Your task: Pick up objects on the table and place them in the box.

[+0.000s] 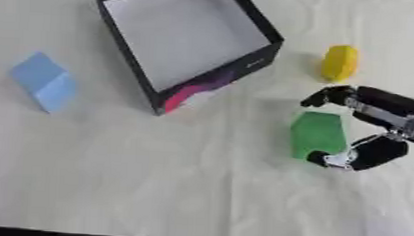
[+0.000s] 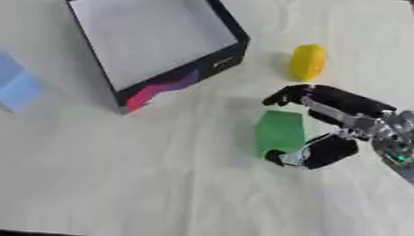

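Observation:
A green block lies on the white table right of centre. My right hand comes in from the right and straddles it. The fingers reach over the block's far edge with a small gap. The thumb sits at its near right corner, and the hand is open around the block. A yellow rounded object lies beyond the hand. A light blue block rests at the far left. The black box with a white inside stands open at the top centre, with nothing visible in it. My left hand does not show.
The box has a pink and purple mark on its near corner. A dark table edge runs along the bottom. Bare white tabletop stretches between the blue block, the box and the green block.

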{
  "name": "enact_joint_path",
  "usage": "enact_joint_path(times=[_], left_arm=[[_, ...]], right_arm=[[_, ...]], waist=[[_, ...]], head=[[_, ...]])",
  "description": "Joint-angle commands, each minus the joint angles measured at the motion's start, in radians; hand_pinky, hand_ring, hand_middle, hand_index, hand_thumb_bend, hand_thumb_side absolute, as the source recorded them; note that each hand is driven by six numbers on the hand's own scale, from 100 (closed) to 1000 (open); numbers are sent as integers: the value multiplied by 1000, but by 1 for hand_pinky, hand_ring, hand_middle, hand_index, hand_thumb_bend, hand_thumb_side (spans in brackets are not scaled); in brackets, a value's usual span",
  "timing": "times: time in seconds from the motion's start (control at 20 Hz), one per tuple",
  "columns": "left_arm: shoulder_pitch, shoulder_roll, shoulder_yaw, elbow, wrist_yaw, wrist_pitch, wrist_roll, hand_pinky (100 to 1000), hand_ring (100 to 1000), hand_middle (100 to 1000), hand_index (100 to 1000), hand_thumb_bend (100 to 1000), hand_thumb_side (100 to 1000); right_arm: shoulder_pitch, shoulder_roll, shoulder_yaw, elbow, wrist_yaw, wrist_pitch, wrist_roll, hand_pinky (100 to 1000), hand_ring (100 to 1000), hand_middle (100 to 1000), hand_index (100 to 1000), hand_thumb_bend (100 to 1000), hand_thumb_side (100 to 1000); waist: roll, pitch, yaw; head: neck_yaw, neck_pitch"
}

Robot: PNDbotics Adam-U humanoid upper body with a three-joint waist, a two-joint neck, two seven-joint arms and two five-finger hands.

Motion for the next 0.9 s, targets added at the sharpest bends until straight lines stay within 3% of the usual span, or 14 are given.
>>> enact_joint_path(times=[0.05,0.6,0.9], left_arm=[[-8,19,10,-21,4,2,0,684,566,785,815,416,601],[-8,19,8,-21,5,4,-2,685,567,785,815,411,603],[-8,19,8,-22,5,4,-2,686,567,785,814,407,606]], right_arm=[[3,-19,-12,-16,9,18,4,949,864,838,899,461,462],[14,-16,-13,-16,25,59,11,937,856,830,890,453,414],[10,-9,-8,-16,11,72,9,915,821,773,849,445,331]], waist=[[16,-1,1],[17,-1,5],[17,0,5]], head=[[-2,-12],[-4,-18],[-6,-17]])
